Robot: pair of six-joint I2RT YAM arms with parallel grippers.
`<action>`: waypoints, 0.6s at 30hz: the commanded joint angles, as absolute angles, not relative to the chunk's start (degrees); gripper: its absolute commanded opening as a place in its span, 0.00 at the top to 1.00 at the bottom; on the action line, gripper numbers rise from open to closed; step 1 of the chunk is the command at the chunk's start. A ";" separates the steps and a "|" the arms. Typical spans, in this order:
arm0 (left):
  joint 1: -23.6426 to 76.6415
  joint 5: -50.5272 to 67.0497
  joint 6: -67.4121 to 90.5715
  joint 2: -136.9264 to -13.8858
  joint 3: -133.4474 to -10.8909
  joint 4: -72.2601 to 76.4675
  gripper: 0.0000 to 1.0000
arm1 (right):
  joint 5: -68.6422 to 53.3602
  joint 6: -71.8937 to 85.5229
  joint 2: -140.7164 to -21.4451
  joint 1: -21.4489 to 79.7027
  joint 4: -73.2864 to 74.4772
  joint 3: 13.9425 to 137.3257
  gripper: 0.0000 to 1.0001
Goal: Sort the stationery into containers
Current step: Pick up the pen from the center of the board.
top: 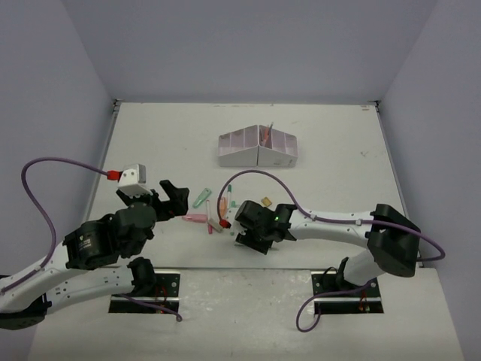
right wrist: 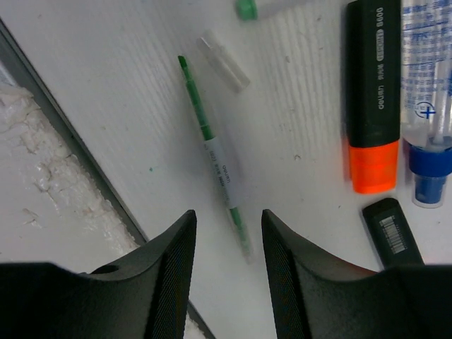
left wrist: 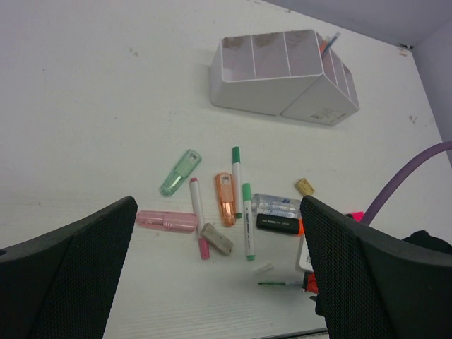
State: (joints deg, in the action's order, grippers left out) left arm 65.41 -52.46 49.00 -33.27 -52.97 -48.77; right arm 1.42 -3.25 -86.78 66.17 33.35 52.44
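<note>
**A:** The right gripper (right wrist: 227, 233) is hanging low over the thin green pen (right wrist: 215, 152) by the table's (right wrist: 106, 85) near edge. It's lining up for a pick, I'd say.

**B:** Its jaws are sitting half apart, straddling the pen's tail and gripping nothing yet.

**A:** And the left gripper (left wrist: 217, 205)?

**B:** It's gaping wide and empty, hovering high to the left of the pile (left wrist: 224, 198). The white box (left wrist: 244, 95) is standing well beyond.

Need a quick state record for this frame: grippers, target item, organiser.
left gripper: open, empty, left of the loose stationery pile
right gripper: open, jaws straddling one end of a thin green pen, not gripping
thin green pen: flat on the white table, near its edge
white compartmented organiser box: far side, at least one slim pen standing inside
</note>
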 commanded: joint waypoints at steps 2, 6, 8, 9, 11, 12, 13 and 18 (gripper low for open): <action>65.57 -53.87 47.16 -34.79 -51.68 -47.76 0.00 | 3.65 -4.10 -90.50 68.84 31.83 54.42 0.58; 65.52 -52.76 46.04 -36.68 -51.68 -47.06 0.00 | 5.78 -4.85 -92.77 69.13 31.24 55.83 0.61; 65.57 -52.33 45.80 -37.31 -51.74 -46.97 0.00 | 6.24 -5.23 -93.54 69.17 30.89 55.93 0.63; 65.57 -52.02 45.61 -37.62 -51.68 -46.84 0.00 | 6.25 -5.54 -93.78 69.17 30.56 55.81 0.64; 65.65 -51.66 45.33 -37.71 -51.58 -46.46 0.00 | 6.18 -5.64 -93.88 69.17 29.87 55.53 0.64; 65.59 -51.38 44.93 -37.71 -51.47 -46.02 0.00 | 5.29 -5.80 -94.11 69.11 29.64 55.25 0.67; 65.57 -51.15 44.70 -37.71 -51.42 -45.75 0.00 | 4.66 -5.89 -94.26 69.08 29.49 55.02 0.70; 65.57 -50.65 44.18 -37.12 -51.24 -44.94 0.00 | 4.02 -5.74 -94.89 69.49 29.38 53.93 0.81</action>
